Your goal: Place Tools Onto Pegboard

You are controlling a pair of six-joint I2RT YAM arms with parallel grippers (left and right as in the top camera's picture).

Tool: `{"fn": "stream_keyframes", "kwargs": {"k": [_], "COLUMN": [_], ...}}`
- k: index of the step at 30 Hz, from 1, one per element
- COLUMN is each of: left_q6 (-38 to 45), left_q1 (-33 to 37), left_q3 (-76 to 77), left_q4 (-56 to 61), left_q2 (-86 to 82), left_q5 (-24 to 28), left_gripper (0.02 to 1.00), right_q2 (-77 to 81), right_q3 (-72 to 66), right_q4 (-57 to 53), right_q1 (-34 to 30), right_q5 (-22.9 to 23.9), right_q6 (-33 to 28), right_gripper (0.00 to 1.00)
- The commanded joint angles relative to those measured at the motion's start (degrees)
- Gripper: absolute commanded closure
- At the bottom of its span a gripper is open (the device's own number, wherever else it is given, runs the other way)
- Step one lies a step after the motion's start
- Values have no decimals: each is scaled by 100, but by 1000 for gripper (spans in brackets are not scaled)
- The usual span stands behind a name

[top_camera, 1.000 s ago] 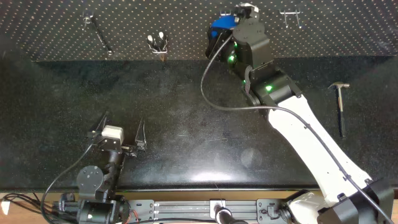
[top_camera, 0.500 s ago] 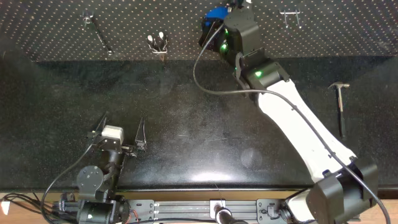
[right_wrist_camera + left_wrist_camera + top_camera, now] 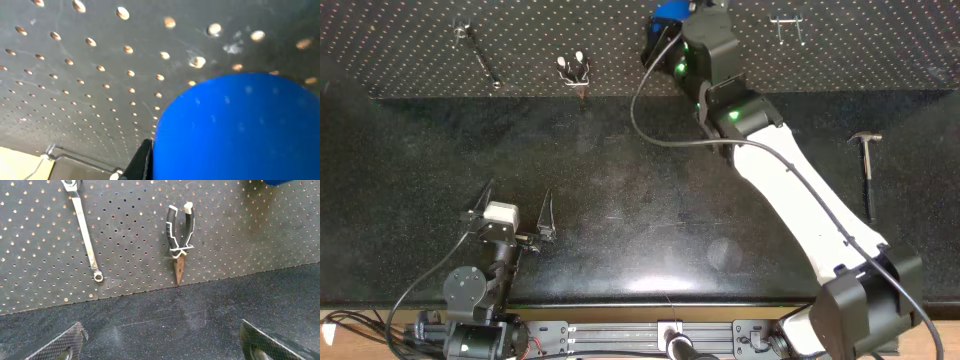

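Pegboard (image 3: pixel 570 40) along far edge of table (image 3: pixel 620 180). Right gripper (image 3: pixel 672 22) up against it, pinching blue tool (image 3: pixel 240 130) close to the holes. Left gripper (image 3: pixel 516 197) low near its base, fingers spread. Hammer (image 3: pixel 867 170) flat on table, far right. Wrench (image 3: pixel 85 230) and pliers (image 3: pixel 179 235) hang on board.

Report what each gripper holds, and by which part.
Right gripper holds a blue tool; the held part cannot be told. Left gripper holds nothing.
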Motion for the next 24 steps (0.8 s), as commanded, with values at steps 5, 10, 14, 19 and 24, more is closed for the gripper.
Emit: {"fn": "stream_keyframes", "kwargs": {"k": [5, 10, 14, 19, 24], "left_q6": [68, 68, 68, 68, 68], "left_q1": [11, 11, 11, 11, 11], "left_q3": [-7, -7, -7, -7, -7], "left_q4": [-33, -33, -35, -33, -33], "left_q2": [-59, -57, -59, -59, -59], "left_q5": [129, 129, 129, 129, 129], "left_gripper": [23, 25, 25, 23, 20], "right_q2": [136, 240, 323, 332, 345], "right_q3": [188, 188, 188, 188, 188], "right_q4": [345, 481, 579, 555, 509], "right_q1": [-26, -31, -31, -31, -31], "right_q5": [70, 70, 70, 96, 94], "right_q6": [173, 173, 175, 173, 170], "right_gripper": [925, 925, 925, 925, 925]}}
